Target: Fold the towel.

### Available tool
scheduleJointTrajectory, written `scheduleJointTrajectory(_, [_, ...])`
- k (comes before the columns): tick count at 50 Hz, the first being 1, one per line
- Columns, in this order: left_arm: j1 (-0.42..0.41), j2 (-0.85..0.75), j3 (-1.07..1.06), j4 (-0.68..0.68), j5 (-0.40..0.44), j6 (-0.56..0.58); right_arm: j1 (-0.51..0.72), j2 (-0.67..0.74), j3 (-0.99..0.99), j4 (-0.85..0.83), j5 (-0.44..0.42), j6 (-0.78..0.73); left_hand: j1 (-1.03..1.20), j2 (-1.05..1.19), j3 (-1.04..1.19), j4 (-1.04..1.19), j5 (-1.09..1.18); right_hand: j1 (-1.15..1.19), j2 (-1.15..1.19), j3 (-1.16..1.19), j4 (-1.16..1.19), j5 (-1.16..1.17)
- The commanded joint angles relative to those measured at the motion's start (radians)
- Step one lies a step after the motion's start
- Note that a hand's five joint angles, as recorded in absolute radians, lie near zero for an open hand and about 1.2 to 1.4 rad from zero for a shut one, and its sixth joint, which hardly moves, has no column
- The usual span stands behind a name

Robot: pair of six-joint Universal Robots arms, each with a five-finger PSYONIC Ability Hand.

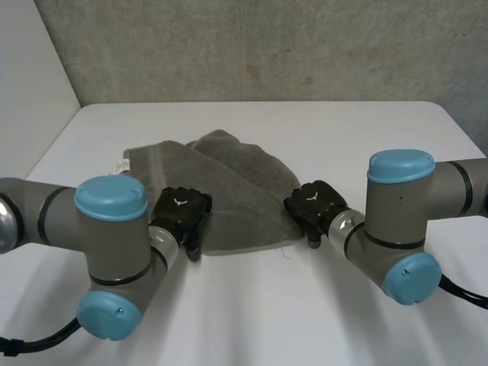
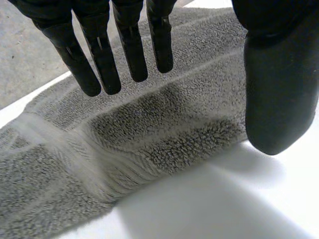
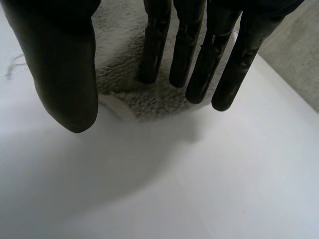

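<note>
right now the grey towel (image 1: pixel 221 183) lies in the middle of the white surface (image 1: pixel 252 313), spread in a rough fan shape with one layer lying slantwise over another. a small white label (image 1: pixel 120 165) sticks out at its 9 o'clock corner, and a loose thread (image 1: pixel 286 248) trails from its near edge at about 5 o'clock. a rough grey wall (image 1: pixel 252 46) stands behind the surface at 12 o'clock.

my left hand (image 1: pixel 181 210) is at the towel's 7 o'clock, over its near edge, palm down. seen from that wrist, my fingers (image 2: pixel 132 55) are straight and spread a little, hanging over the towel's pile. my thumb (image 2: pixel 276 94) stands well apart from them, its tip over the place where the towel's edge meets the bare surface. nothing is pinched between them; whether the tips touch the cloth i cannot tell.

my right hand (image 1: pixel 314 203) is at the towel's 4 o'clock, at its near right corner. from that wrist, its fingers are straight too, side by side, with their tips on or just over the corner's edge. its thumb is held wide apart from them, over the bare surface beside the corner, and the hand grips nothing.
</note>
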Motion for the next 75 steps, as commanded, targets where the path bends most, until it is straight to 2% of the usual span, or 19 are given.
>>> scheduleJointTrajectory(1, [-0.002, -0.058, 0.033, 0.01, 0.028, -0.002, 0.004, 0.004, -0.012, -0.026, 0.001, 0.007, -0.048, -0.044, -0.047, -0.042, -0.226, 0.074, 0.077, 0.07, 0.07, 0.067])
scheduleJointTrajectory(10, [-0.006, -0.106, 0.069, 0.025, 0.031, -0.003, 0.005, 0.015, -0.017, -0.044, 0.001, 0.038, -0.06, -0.055, -0.059, -0.054, -0.238, 0.139, 0.142, 0.134, 0.135, 0.132])
scheduleJointTrajectory(18, [-0.011, -0.124, 0.08, 0.033, 0.031, -0.002, 0.021, 0.035, -0.015, -0.038, 0.007, 0.038, -0.06, -0.055, -0.059, -0.054, -0.238, 0.007, 0.01, 0.003, 0.003, 0.0])
scheduleJointTrajectory(26, [-0.014, -0.133, 0.09, 0.051, 0.031, 0.003, 0.022, 0.035, -0.015, -0.042, 0.003, 0.04, -0.022, -0.017, -0.021, -0.016, -0.2, 0.03, 0.033, 0.026, 0.026, 0.024])
scheduleJointTrajectory(30, [-0.014, -0.136, 0.107, 0.053, 0.031, 0.001, 0.022, 0.041, -0.015, -0.042, 0.004, 0.04, 0.075, 0.079, 0.076, 0.081, -0.103, 0.03, 0.033, 0.026, 0.026, 0.024])
scheduleJointTrajectory(42, [-0.013, -0.143, 0.138, 0.056, 0.03, 0.003, 0.022, 0.046, -0.015, -0.044, 0.001, 0.041, 0.084, 0.088, 0.085, 0.09, -0.094, 0.03, 0.033, 0.026, 0.026, 0.024])
scheduleJointTrajectory(51, [-0.009, -0.147, 0.138, 0.071, 0.028, 0.003, 0.022, 0.049, -0.017, -0.047, 0.0, 0.063, 0.266, 0.27, 0.267, 0.272, 0.088, 0.024, 0.028, 0.02, 0.021, 0.018])
scheduleJointTrajectory(53, [-0.009, -0.146, 0.136, 0.073, 0.028, -0.002, 0.022, 0.055, -0.017, -0.049, 0.0, 0.063, 0.334, 0.338, 0.334, 0.34, 0.155, 0.021, 0.025, 0.017, 0.018, 0.015])
scheduleJointTrajectory(55, [-0.008, -0.141, 0.133, 0.071, 0.027, -0.003, 0.022, 0.061, -0.018, -0.05, 0.001, 0.063, 0.503, 0.507, 0.504, 0.509, 0.325, 0.018, 0.022, 0.014, 0.015, 0.012])
scheduleJointTrajectory(61, [-0.005, -0.124, 0.129, 0.071, 0.025, -0.005, 0.03, 0.082, -0.027, -0.05, 0.007, 0.067, 0.61, 0.614, 0.61, 0.616, 0.431, -0.093, -0.09, -0.098, -0.097, -0.1])
scheduleJointTrajectory(63, [-0.002, -0.101, 0.123, 0.071, 0.023, -0.007, 0.031, 0.085, -0.03, -0.05, 0.009, 0.073, 0.779, 0.783, 0.78, 0.785, 0.601, -0.114, -0.11, -0.118, -0.117, -0.12])
scheduleJointTrajectory(66, [0.003, -0.081, 0.118, 0.073, 0.022, -0.008, 0.033, 0.085, -0.033, -0.05, 0.009, 0.087, 0.856, 0.86, 0.856, 0.862, 0.678, -0.07, -0.066, -0.074, -0.073, -0.076])
scheduleJointTrajectory(68, [0.003, -0.072, 0.116, 0.071, 0.022, -0.008, 0.03, 0.087, -0.039, -0.052, 0.007, 0.108, 0.856, 0.86, 0.856, 0.862, 0.678, 0.105, 0.109, 0.101, 0.102, 0.099])
scheduleJointTrajectory(69, [0.003, -0.061, 0.115, 0.071, 0.022, -0.008, 0.03, 0.087, -0.04, -0.052, 0.007, 0.109, 0.856, 0.86, 0.856, 0.862, 0.678, 0.106, 0.11, 0.102, 0.103, 0.1])
scheduleJointTrajectory(71, [0.004, -0.051, 0.115, 0.071, 0.022, -0.008, 0.027, 0.084, -0.05, -0.052, 0.014, 0.134, 0.856, 0.86, 0.856, 0.862, 0.678, 0.34, 0.343, 0.336, 0.336, 0.334])
scheduleJointTrajectory(72, [0.004, -0.051, 0.115, 0.071, 0.022, -0.008, 0.027, 0.084, -0.05, -0.052, 0.014, 0.135, 0.856, 0.86, 0.856, 0.862, 0.678, 0.341, 0.345, 0.337, 0.338, 0.335])
scheduleJointTrajectory(73, [0.004, -0.038, 0.113, 0.07, 0.02, -0.008, 0.025, 0.079, -0.056, -0.05, 0.023, 0.145, 0.856, 0.86, 0.856, 0.862, 0.678, 0.501, 0.505, 0.497, 0.497, 0.495])
scheduleJointTrajectory(74, [0.006, -0.025, 0.113, 0.068, 0.019, -0.008, 0.025, 0.079, -0.056, -0.05, 0.023, 0.145, 0.856, 0.86, 0.856, 0.862, 0.678, 0.503, 0.506, 0.498, 0.499, 0.496])
scheduleJointTrajectory(75, [0.006, -0.024, 0.113, 0.068, 0.019, -0.008, 0.021, 0.07, -0.061, -0.052, 0.035, 0.154, 0.856, 0.86, 0.856, 0.862, 0.678, 0.677, 0.681, 0.673, 0.674, 0.671])
